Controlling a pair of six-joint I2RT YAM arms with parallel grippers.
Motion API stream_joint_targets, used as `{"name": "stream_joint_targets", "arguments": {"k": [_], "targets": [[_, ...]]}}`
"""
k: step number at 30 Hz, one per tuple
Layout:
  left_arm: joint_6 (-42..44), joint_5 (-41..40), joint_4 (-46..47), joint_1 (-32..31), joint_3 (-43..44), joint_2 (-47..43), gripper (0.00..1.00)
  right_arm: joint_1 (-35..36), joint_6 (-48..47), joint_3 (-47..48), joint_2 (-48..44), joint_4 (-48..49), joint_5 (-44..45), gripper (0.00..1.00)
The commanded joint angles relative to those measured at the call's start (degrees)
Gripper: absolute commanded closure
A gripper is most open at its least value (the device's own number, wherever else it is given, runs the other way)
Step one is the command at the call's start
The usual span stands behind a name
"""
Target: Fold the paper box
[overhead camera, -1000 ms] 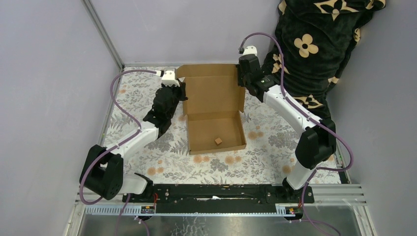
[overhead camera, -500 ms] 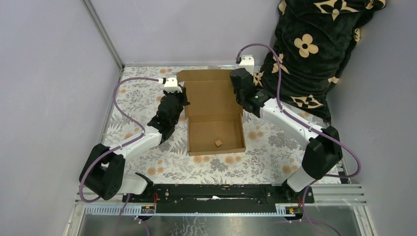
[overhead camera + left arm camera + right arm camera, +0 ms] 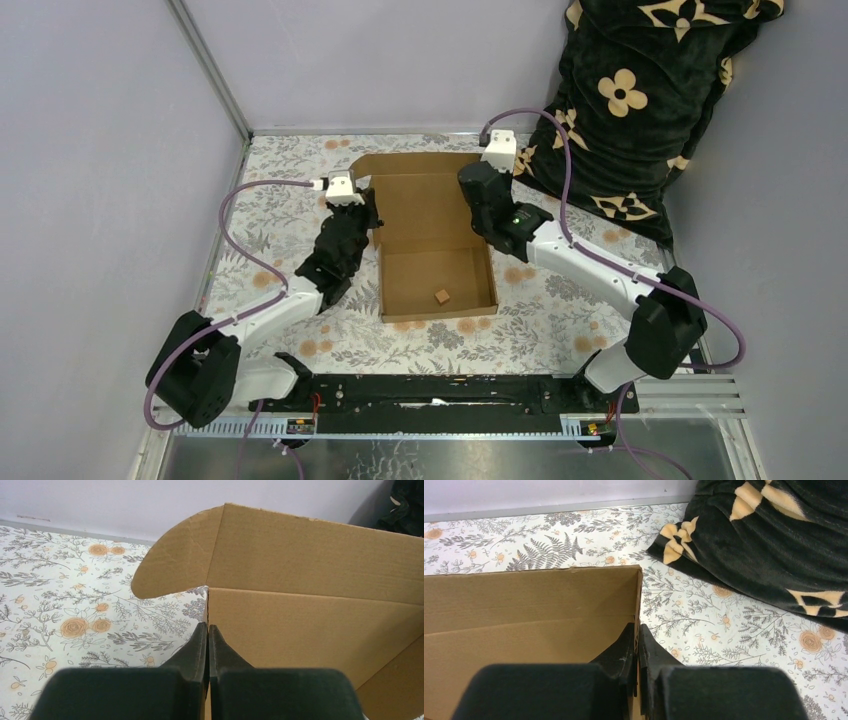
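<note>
Box lid (image 3: 428,195) was pinched by left gripper (image 3: 207,626) and right gripper (image 3: 638,626) (fingers nearly shut) | twist was risked by uneven pull.

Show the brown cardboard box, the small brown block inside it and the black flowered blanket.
brown cardboard box (image 3: 428,205), top view, lid panel.
small brown block (image 3: 441,296), top view, top face.
black flowered blanket (image 3: 645,135), top view, middle.

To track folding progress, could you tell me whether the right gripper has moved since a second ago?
Yes. The right gripper, pinching the paper box, has drawn away from the back wall toward the base rail.
</note>
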Motion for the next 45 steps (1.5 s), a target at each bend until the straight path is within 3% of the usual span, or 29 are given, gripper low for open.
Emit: {"name": "stream_joint_targets", "arguments": {"k": [1, 23, 45], "targets": [[-2.3, -1.0, 5.5, -2.1, -1.6, -2.1, 1.00, 3.5, 4.1, -2.7, -2.9, 3.8, 4.0, 1.00], [-4.8, -7.9, 7.6, -8.1, -11.0, -8.8, 1.00, 12.4, 11.9, -11.5, -8.0, 6.3, 18.0, 1.00], [-6.0, -15.3, 8.3, -16.3, -18.0, -12.5, 1.00, 18.0, 21.6, -17.8, -10.2, -0.4, 22.9, 1.00]]}}
